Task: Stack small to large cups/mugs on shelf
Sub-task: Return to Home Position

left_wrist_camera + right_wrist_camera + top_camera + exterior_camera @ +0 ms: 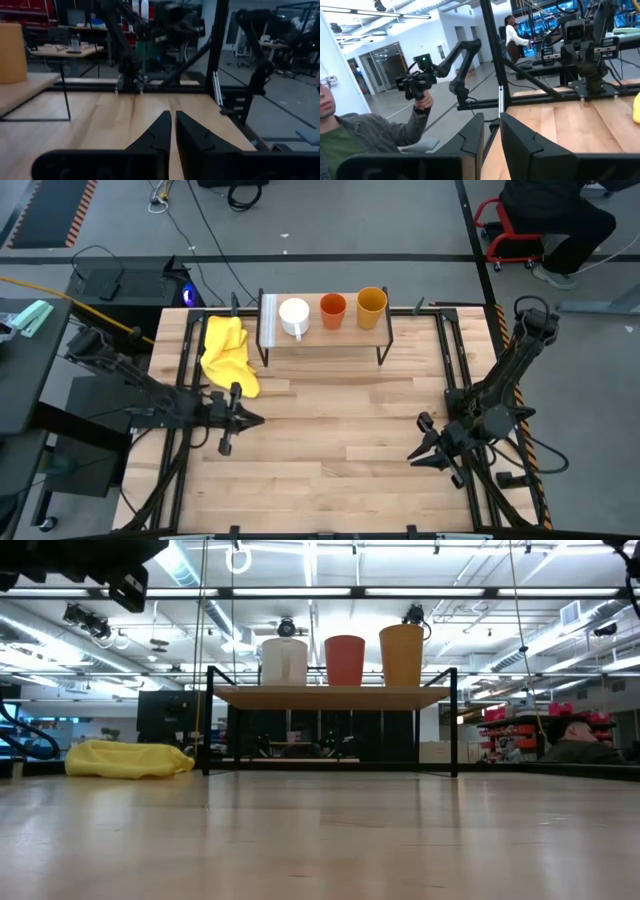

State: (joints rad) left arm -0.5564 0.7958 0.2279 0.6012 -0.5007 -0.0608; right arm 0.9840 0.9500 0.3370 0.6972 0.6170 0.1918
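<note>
All three cups stand upright in a row on the shelf's plank top (345, 332) near the table's far edge. From left to right they are the white mug (293, 315), the orange-red cup (332, 309) and the taller yellow-orange cup (371, 306). The low view shows the same row: white mug (284, 661), orange-red cup (345, 660) and yellow-orange cup (402, 655) on the shelf (330, 696). My left gripper (256, 419) (173, 119) hovers shut over the table's left middle, pointing right. My right gripper (414, 455) (491, 120) sits near the right edge with a narrow gap between its fingers. Neither holds anything.
A yellow cloth (228, 355) (130, 758) lies crumpled on the table left of the shelf, just beyond my left gripper. Bare wooden tabletop (340, 430) stretches between the two grippers and the shelf. A person (350, 130) sits beyond the table's right side holding a controller.
</note>
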